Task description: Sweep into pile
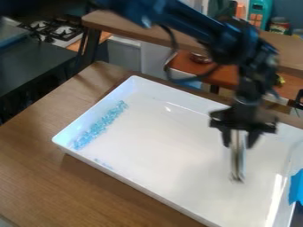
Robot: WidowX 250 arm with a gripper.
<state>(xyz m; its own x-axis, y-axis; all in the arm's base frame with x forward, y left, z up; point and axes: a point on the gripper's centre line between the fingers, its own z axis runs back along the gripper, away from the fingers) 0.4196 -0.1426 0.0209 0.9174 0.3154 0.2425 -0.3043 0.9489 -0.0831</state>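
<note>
The black gripper [239,138] hangs over the right half of the white tray [163,148], shut on an upright, narrow, pale tool [238,157] whose lower end points down at the tray floor. I cannot tell whether that end touches the tray. Light-blue small pieces [98,127] lie in a long slanting band along the tray's left side, well away from the tool. A few more blue pieces [102,163] lie apart from the band, near the front left wall.
The tray's raised rim surrounds the pieces and stands on a wooden table [98,188]. A bright blue object [296,187] is at the tray's right edge. Behind are a raised wooden shelf [121,25] and, at the upper left, a stove [56,32].
</note>
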